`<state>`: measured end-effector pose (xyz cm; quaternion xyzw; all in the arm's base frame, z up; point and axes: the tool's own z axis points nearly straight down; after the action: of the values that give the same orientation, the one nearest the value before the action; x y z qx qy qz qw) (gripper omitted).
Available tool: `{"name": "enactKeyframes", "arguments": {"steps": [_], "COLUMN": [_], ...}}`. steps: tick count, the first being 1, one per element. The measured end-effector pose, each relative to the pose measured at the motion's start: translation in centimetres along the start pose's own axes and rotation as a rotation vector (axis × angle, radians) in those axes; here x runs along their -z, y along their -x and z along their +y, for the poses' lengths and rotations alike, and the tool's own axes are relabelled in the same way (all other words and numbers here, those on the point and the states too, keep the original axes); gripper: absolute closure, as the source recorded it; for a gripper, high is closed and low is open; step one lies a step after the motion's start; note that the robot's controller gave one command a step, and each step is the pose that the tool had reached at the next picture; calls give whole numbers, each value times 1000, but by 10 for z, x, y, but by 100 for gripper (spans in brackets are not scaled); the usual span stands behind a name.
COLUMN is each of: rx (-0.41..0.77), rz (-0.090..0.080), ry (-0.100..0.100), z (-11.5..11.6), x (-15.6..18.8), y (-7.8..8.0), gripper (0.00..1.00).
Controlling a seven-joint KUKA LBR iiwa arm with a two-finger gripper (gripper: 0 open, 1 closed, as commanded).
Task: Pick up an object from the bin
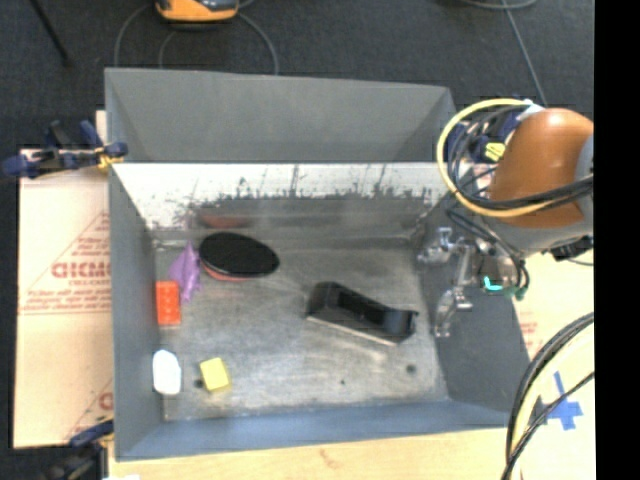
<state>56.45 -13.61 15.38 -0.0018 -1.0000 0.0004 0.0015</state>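
My gripper (439, 286) hangs at the bin's right wall, above the floor, open with nothing between its fingers. Closest to it is a black angular object (358, 313), shaped like a tape dispenser, lying flat on the bin floor just to the gripper's left and apart from it. Further left, near the back wall, lies a black oval disc (238, 256) with a red edge underneath.
Along the bin's left side lie a purple piece (185, 269), an orange brick (168, 303), a white cap-like thing (166, 373) and a yellow block (214, 374). The arm with its orange cover and cables comes in over the right rim.
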Motion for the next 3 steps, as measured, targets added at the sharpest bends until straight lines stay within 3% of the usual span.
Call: {"name": "enactKeyframes", "arguments": {"steps": [1,2,3], "rx": [3,-69,-75], "rz": [-7,25,-9], "ry": [-1,-20,-2], "z": [0,36,45], "x": [4,-41,-49], "y": [2,8,9], "gripper": [0,0,0]}}
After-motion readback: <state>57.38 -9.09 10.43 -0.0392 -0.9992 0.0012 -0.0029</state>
